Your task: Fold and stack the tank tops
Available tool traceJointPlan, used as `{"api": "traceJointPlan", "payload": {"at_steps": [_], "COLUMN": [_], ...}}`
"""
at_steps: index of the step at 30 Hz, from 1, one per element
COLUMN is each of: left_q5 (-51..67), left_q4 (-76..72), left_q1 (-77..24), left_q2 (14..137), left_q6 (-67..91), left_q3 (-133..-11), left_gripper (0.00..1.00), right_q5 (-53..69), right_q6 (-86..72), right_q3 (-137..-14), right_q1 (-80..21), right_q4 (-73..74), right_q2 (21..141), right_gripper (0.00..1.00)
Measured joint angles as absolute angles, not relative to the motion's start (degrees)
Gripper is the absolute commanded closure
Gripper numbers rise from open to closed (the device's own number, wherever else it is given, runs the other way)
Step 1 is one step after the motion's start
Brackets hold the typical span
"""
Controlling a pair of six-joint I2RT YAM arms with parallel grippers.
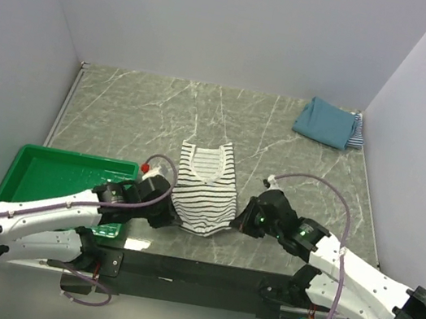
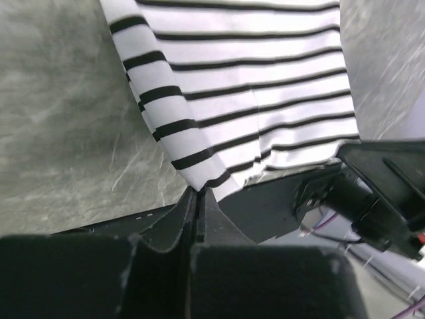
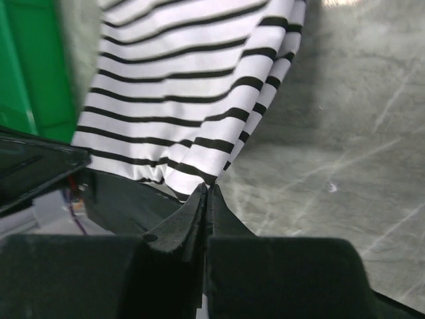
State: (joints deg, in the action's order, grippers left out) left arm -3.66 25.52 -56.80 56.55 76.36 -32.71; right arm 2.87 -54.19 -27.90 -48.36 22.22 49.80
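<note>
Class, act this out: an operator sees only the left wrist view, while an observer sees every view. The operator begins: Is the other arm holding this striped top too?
Observer: Yes, the right tool is shut on the other near corner of the striped top.
Operator: Are any tops folded?
Observer: A teal top lies folded at the far right, over a fine-striped one.
Operator: What's on my left?
Observer: A green basket, left of the striped top.
</note>
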Motion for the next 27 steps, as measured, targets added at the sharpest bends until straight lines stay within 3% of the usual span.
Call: {"api": "traceJointPlan", "payload": {"at_steps": [10,19,21,22,24,25,27], "left_q5": [-2.5,2.94,4.49,5.23,6.37,7.11,9.98], "left_q4": [27.09,21.52,19.4,18.44,16.23,14.59,11.14], "left_q1": [-39.75,-25.08,-22.5,-21.17,-19.0,-18.04,-16.01], "left_q2": [64.47,82.59,89.14,92.62,99.81,103.02,110.02], "left_q6": [69.89,61.65,60.14,59.27,57.87,57.3,56.55], "left_q3": [-45.47,-61.06,-65.32,-67.61,-72.03,-73.84,-77.34], "left_gripper": [0.99,0.98,0.87,0.81,0.58,0.53,0.43], "right_q5": [2.46,10.2,12.1,12.88,13.82,14.22,14.61], "right_q6": [-49.54,-41.69,-40.29,-39.72,-38.72,-38.24,-37.58], "right_q3": [-46.02,-65.47,-71.88,-74.61,-79.33,-81.38,-84.68], "right_q1": [-41.69,-27.97,-25.12,-23.88,-21.89,-21.06,-19.4], "right_q4": [24.08,21.43,21.02,20.64,19.99,19.68,19.97], "right_q2": [62.72,87.05,94.24,97.62,103.63,106.54,111.44], "right_gripper": [1.0,1.0,0.91,0.78,0.7,0.63,0.59]}}
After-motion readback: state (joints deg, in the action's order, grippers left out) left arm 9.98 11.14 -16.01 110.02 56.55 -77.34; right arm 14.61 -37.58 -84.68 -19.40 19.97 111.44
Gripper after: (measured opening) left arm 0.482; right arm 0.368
